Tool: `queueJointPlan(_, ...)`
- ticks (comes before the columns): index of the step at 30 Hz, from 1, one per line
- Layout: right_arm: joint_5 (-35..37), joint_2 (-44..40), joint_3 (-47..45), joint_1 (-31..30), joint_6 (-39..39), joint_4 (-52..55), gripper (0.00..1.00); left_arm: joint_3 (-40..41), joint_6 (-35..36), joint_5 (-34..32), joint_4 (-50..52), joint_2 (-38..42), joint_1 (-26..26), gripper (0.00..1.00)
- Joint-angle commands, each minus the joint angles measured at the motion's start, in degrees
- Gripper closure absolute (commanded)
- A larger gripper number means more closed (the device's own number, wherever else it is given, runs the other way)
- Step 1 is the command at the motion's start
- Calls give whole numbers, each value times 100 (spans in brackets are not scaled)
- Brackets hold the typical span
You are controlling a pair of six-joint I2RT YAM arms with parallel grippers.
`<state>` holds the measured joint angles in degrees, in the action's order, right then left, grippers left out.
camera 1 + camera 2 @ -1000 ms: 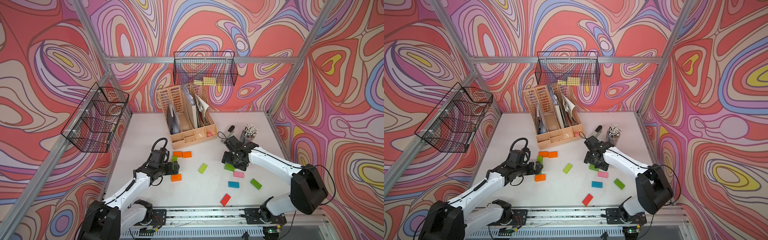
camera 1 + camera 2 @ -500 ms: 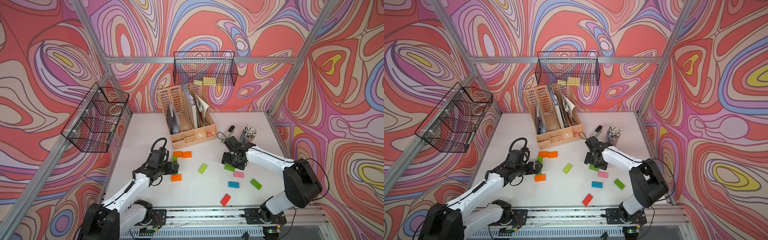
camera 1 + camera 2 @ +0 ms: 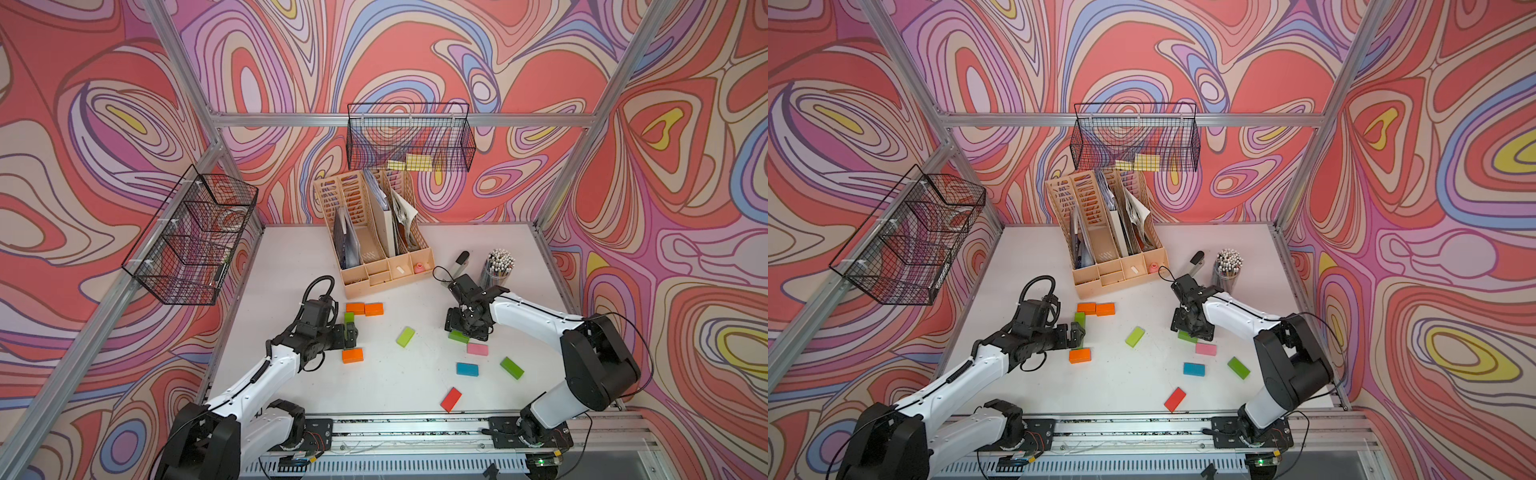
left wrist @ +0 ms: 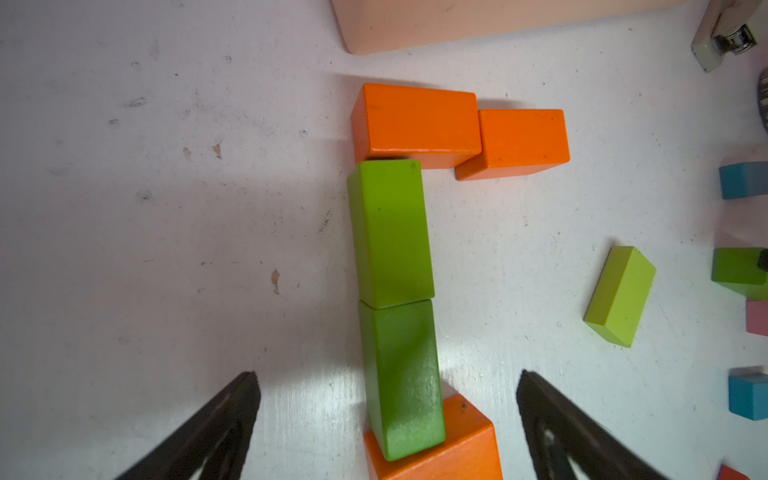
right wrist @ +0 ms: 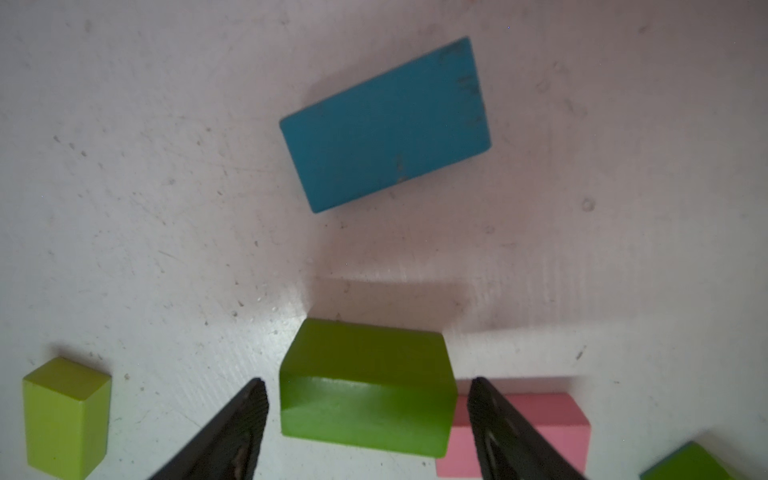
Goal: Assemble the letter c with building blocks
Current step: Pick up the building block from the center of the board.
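Two orange building blocks (image 4: 415, 120) lie end to end. Two green blocks (image 4: 388, 232) run in a line from them down to another orange block (image 3: 352, 355). My left gripper (image 4: 386, 374) stands open astride the nearer green block, both fingers well clear of it. My right gripper (image 5: 368, 380) is low over a dark green block (image 5: 365, 386), one finger on each side with a narrow gap at each. A pink block (image 5: 552, 424) touches that green block. Loose on the table lie lime (image 3: 405, 336), blue (image 3: 467, 368), green (image 3: 511, 368) and red (image 3: 451, 399) blocks.
A beige file organizer (image 3: 374, 232) stands just behind the orange pair. A pencil cup (image 3: 498, 266) and a stapler (image 3: 460, 262) sit behind my right arm. Wire baskets hang on the back wall (image 3: 409, 137) and the left wall (image 3: 191, 237).
The right gripper's jaws have narrowed around the dark green block while coming down over it. The left gripper has stayed open in about the same place.
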<state>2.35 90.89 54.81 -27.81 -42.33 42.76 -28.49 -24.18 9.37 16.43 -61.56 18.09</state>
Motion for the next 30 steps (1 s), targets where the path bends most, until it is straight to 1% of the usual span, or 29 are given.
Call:
queueJointPlan(1, -46, 60, -99, 24, 126, -130, 29, -47, 54, -83, -53, 111, 21, 0)
queueJointPlan(4, -80, 53, -128, 30, 184, -211, 34, -43, 54, -104, -32, 161, 20, 1)
queueJointPlan(7, -74, 3, -159, 30, 201, -212, 40, -43, 39, -125, -60, 167, 22, 1)
queueJointPlan(11, -64, -324, -130, 29, 131, -133, 45, -47, 37, -104, -44, 1, 21, 0)
queueJointPlan(12, -85, -438, -100, 30, 128, -114, 47, -247, 22, -56, -17, -73, 20, 0)
queueJointPlan(15, -213, -704, -12, 22, 129, -79, 50, -315, -29, 61, 27, -153, 27, 1)
queueJointPlan(18, -571, -828, 49, -28, 234, -154, 51, -274, -57, -3, 11, -54, 27, 1)
queueJointPlan(20, -867, -848, 84, -146, 331, -269, 51, -245, -68, -73, 17, 7, 24, 0)
queueJointPlan(23, -1148, -774, 223, -489, 383, -405, 52, -236, -84, -141, 105, 60, 23, 1)
queueJointPlan(26, -1292, -514, 441, -916, 427, -576, 51, -228, -101, -189, 194, 162, 20, 1)
queueJointPlan(30, -1312, 18, 864, -1502, 364, -786, 51, -192, -138, -322, 273, 314, 21, 1)
